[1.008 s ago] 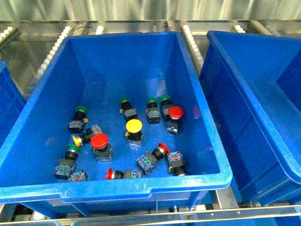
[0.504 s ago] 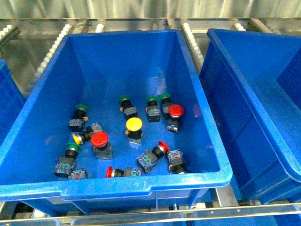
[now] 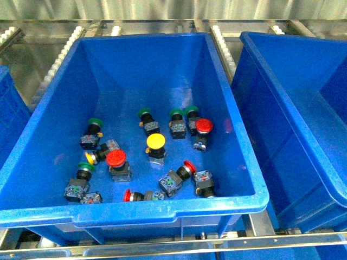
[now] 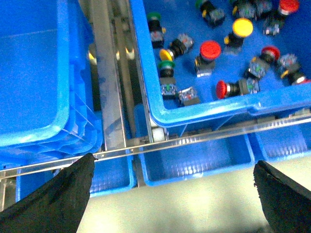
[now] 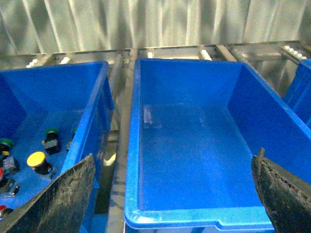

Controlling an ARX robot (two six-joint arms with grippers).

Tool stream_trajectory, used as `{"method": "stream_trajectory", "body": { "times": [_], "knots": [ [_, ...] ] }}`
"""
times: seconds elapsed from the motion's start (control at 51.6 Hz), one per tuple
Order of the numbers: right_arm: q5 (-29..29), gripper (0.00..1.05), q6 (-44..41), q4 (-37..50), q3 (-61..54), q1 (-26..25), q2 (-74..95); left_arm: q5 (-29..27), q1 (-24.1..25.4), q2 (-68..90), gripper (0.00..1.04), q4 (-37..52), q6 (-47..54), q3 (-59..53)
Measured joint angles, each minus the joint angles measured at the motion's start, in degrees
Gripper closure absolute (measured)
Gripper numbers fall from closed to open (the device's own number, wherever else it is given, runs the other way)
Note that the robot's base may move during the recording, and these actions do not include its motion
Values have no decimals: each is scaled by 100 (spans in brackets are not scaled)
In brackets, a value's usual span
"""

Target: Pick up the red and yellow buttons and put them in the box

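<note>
Red and yellow buttons lie mixed with green ones on the floor of the middle blue tote (image 3: 255,201). A yellow cap (image 3: 155,141) faces up at the centre, and red caps (image 3: 116,158) (image 3: 204,125) sit on either side of it. The left wrist view shows the same yellow button (image 4: 242,27) and red button (image 4: 210,49). The box (image 4: 43,128), with stacked rims beneath, stands left of that tote and shows only as a sliver (image 3: 8,114) in the front view. My left gripper (image 4: 172,194) hangs open over the near trays. My right gripper (image 5: 170,194) is open above the right tote. Neither holds anything.
A single empty blue tote (image 5: 146,213) (image 3: 303,179) stands to the right of the middle one. Small shallow blue trays (image 4: 194,165) sit below a metal rail (image 4: 204,138) at the near side. White roller tracks (image 3: 222,49) run between the totes. Green-capped switches (image 3: 143,113) lie among the others.
The front view has shifted slightly. The buttons lie in the same places in the middle tote, and no gripper shows in that view at any time.
</note>
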Motion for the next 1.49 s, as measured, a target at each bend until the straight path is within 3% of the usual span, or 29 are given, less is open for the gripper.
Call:
{"method": "stream_trajectory", "body": {
  "times": [0.252,0.465,0.678,0.93,1.492],
  "knots": [
    [2,7,0,0,0,0,2,483,-15,3237,8,1915,1392,1421],
    [2,7,0,0,0,0,2,599,-632,5007,8,2337,2439,2387],
    [2,7,0,0,0,0,2,308,-1080,6677,8,2463,3128,3471],
    [0,7,0,0,0,0,2,216,-1351,8161,8,2295,2981,4752],
    [2,7,0,0,0,0,0,404,-1821,9853,8,2009,2396,6280]
  ]
}}
